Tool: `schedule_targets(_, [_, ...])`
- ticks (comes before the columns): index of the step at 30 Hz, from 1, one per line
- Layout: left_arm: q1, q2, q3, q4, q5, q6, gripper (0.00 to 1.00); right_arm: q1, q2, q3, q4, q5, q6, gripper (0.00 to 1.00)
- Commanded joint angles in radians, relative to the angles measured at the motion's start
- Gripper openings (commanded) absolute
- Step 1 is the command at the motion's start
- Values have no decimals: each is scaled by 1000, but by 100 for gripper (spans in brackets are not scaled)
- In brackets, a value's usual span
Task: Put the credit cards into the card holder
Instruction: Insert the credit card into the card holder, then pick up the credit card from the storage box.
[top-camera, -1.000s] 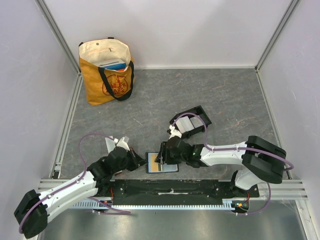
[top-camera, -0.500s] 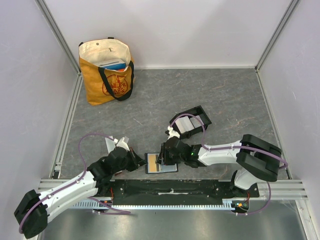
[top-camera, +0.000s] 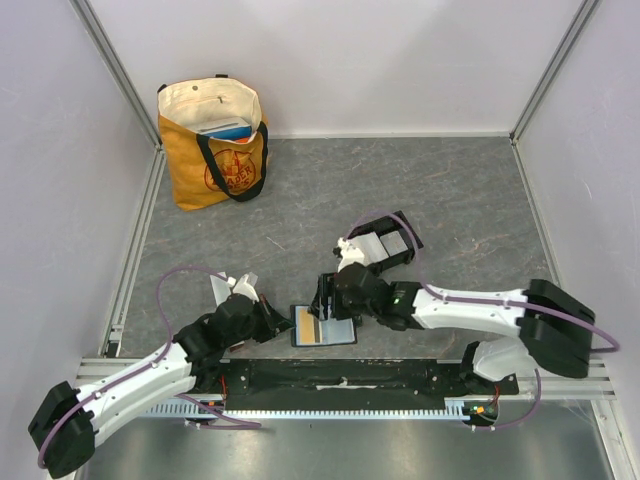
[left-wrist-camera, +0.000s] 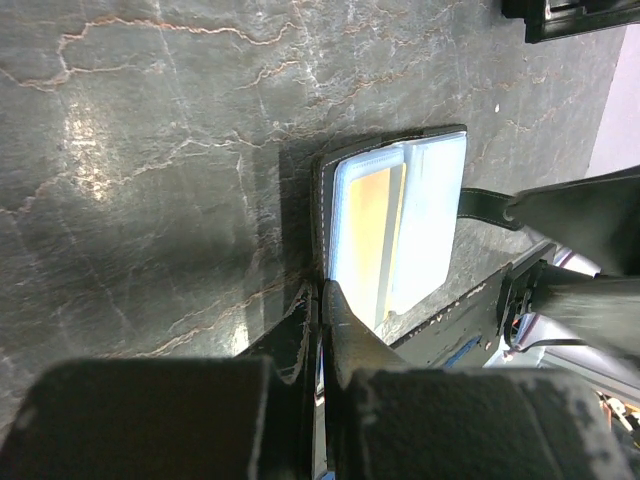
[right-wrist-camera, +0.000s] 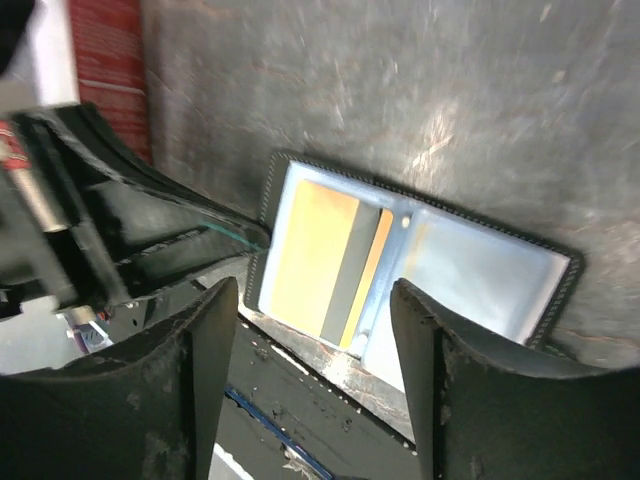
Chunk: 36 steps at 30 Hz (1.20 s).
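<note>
The open wallet (top-camera: 323, 327) lay hemmed in. The left gripper (top-camera: 286, 325) pinched its 9 o'clock edge, and the right gripper (top-camera: 323, 305) hung over it from 12 o'clock with fingers spread. The black rail (top-camera: 340, 376) ran just past 6 o'clock. The tray of cards stood near at 1 o'clock. Bare floor (top-camera: 300, 210) lay open toward 11 o'clock, as far as the tote bag (top-camera: 212, 150).
</note>
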Motion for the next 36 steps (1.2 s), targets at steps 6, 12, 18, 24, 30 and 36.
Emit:
schedule_targets(6, [-3, -17, -13, 5, -10, -25, 2, -107, -211, 151, -307, 260, -228, 80])
schedule_targets(12, [-3, -19, -2, -7, -16, -23, 2, -278, -231, 193, -372, 228, -328, 77])
schedule_targets(18, [-3, -14, 1, -9, -19, -25, 2, -446, -176, 228, -372, 80, -424, 80])
schedule_targets(24, [-1, -3, 6, -9, -25, -26, 2, -568, -107, 252, -347, -47, -472, 85])
schedule_targets(30, [-3, 12, 15, 1, -25, -25, 2, -670, -27, 266, -301, -212, -498, 87])
schedule_targets(36, [-3, 15, 24, 5, -22, -29, 2, -705, 53, 294, -274, -271, -517, 88])
